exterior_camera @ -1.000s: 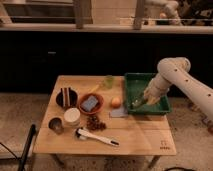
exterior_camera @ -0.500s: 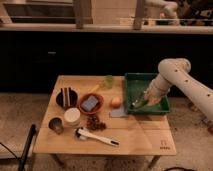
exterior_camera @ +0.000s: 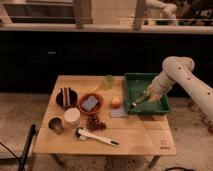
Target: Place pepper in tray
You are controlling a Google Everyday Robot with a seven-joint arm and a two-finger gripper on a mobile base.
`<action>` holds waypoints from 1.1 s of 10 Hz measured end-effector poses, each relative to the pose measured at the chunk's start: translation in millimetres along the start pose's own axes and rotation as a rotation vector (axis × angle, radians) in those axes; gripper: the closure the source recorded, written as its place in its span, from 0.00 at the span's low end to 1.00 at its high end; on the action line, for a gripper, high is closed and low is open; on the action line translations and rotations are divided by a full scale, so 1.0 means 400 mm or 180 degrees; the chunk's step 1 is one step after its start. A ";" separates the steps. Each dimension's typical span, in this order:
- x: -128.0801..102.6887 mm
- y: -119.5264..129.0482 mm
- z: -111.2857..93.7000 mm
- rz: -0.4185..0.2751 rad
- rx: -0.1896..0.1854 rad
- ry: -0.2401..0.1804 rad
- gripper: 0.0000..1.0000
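The dark green tray sits at the back right of the wooden table. My white arm reaches in from the right and down over the tray. My gripper hangs over the tray's front part, well above its floor. I cannot make out the pepper; it is hidden at the gripper or lost against the dark green tray floor.
Left of the tray lie an orange fruit, a grey cloth, a pale green cup and a reddish-brown bowl. Further left are a dark bowl, a white container, a metal cup and a white-handled brush.
My gripper has barely moved above the tray. Nothing else on the table has moved.
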 end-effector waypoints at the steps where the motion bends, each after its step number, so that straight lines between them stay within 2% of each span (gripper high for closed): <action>1: 0.017 -0.009 0.004 0.0042 0.0077 -0.0052 0.91; 5: 0.047 -0.030 0.039 0.0121 0.0209 -0.0152 0.91; 6: 0.058 -0.029 0.050 0.0152 0.0214 -0.0157 0.88; 9: 0.083 -0.040 0.081 0.0242 0.0212 -0.0162 0.57; 11: 0.089 -0.042 0.083 0.0284 0.0228 -0.0199 0.37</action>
